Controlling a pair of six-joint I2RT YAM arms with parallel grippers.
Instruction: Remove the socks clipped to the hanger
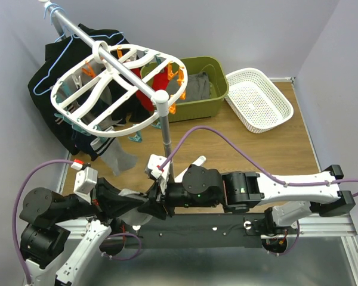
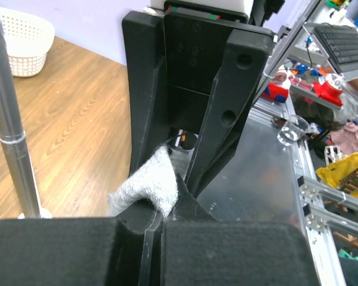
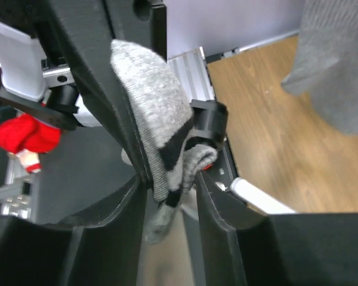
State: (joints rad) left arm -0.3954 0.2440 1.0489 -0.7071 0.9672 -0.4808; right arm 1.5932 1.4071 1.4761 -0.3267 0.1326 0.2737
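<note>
Left gripper (image 2: 156, 219) and right gripper (image 3: 170, 199) are meeting low over the near edge of the table (image 1: 268, 149), apparently handing over: the left is clamping and the right is closing on the grey sock (image 3: 149, 89), which is hanging limp, crumpled and dark-banded, away from the hanger (image 1: 134, 124) where other socks (image 1: 116, 158) are dangling.

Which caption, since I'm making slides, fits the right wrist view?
Right gripper closing on a grey sock with a black stripe.
</note>
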